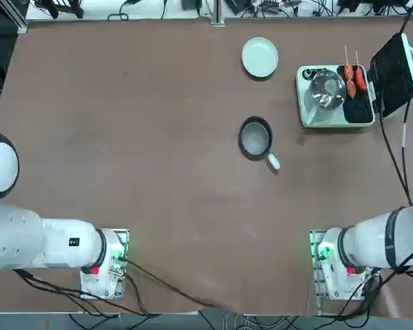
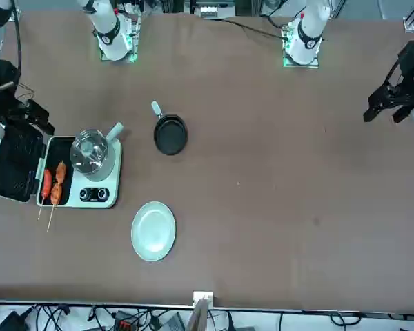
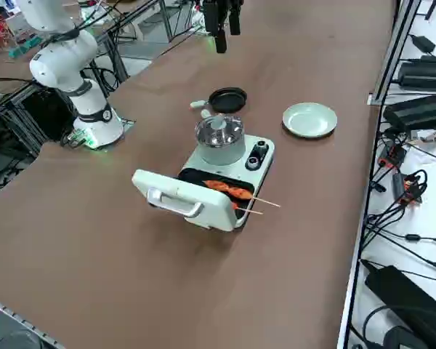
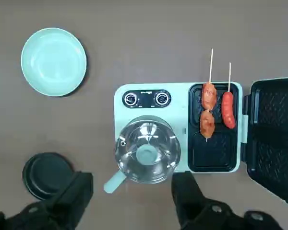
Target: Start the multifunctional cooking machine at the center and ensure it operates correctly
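Note:
The multifunctional cooking machine [image 1: 305, 89] stands at the far right of the table, not at its centre. It is pale mint green, with a glass-lidded pot [image 4: 147, 152], two knobs [image 4: 146, 99] and a black grill plate [image 4: 213, 151] that carries two sausage skewers [image 4: 209, 112]. Its black hinged lid [image 4: 273, 134] lies open to the side. My right gripper [image 4: 132, 184] hangs well above the machine, open, with nothing between its fingers. The same gripper [image 3: 225, 29] shows high in the right side view and beside the lid [image 2: 38, 118] in the front view.
A small black frying pan [image 1: 255, 137] with a white handle sits near the table's middle. A round pale green plate [image 1: 259, 56] lies farther back. My right arm's cables run along the right edge toward my base. Cables crowd the floor beyond the table.

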Robot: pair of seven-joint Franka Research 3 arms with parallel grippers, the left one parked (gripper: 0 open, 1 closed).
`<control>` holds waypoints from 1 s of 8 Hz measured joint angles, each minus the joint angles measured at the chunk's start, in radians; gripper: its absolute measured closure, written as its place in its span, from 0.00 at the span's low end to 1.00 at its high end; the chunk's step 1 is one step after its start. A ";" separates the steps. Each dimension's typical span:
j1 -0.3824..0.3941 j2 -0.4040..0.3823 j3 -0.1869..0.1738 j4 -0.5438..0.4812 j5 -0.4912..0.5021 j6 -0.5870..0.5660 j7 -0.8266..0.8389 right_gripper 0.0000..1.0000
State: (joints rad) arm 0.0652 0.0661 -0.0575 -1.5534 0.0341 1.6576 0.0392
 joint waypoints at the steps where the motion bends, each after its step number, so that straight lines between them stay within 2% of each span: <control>1: 0.000 -0.001 0.000 0.001 0.002 0.000 -0.001 0.00; 5: 0.002 0.011 0.005 -0.006 0.003 0.033 -0.005 0.00; 8: 0.005 0.137 0.009 -0.038 0.003 0.187 -0.005 0.00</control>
State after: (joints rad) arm 0.0699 0.2028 -0.0481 -1.5918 0.0367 1.8441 0.0338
